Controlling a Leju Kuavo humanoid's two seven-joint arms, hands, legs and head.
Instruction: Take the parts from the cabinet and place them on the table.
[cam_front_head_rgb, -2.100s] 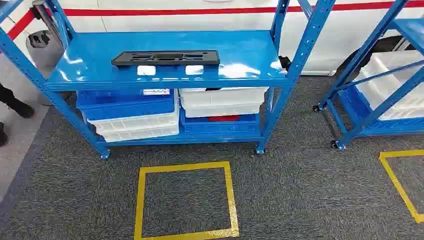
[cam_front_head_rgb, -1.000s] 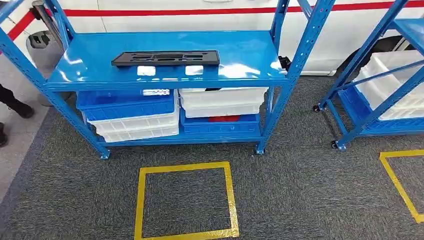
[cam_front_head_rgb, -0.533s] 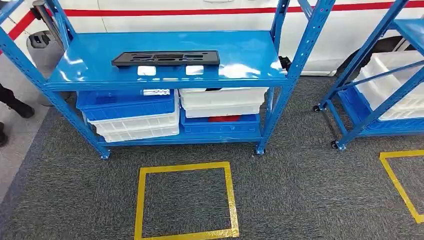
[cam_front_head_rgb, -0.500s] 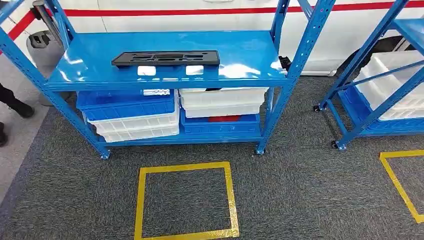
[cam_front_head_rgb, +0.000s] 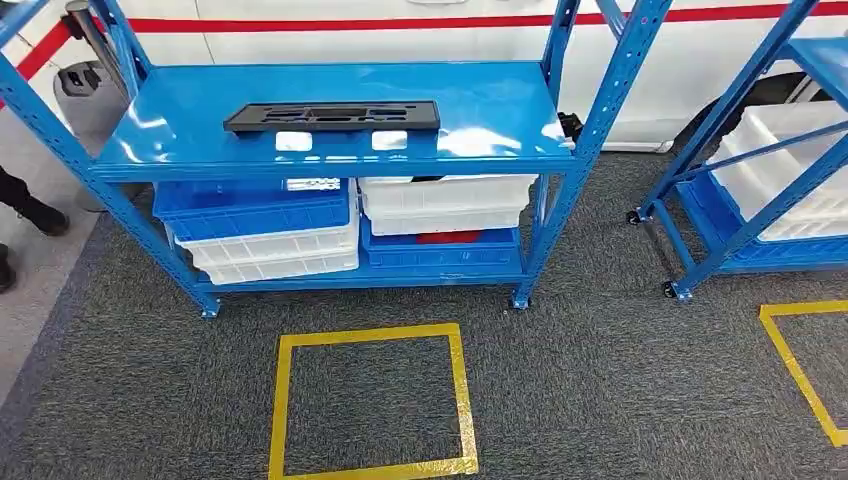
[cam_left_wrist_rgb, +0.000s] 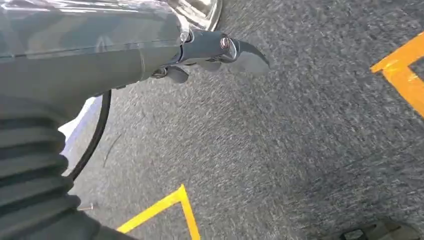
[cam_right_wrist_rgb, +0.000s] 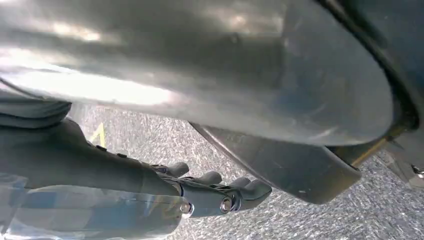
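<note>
Both the left hand and right hand hang slack-fingered and empty, so reaching too shallowly could shove the black part off the blue shelf.

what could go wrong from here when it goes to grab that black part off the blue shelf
The black part is long, flat and lies low on the shelf top, so fingers may struggle to get under it, and a grasp off its middle could let it tip. The upright post stands close to the shelf's right end and might catch a reaching arm. Both the left hand and right hand hang near the floor.
</note>
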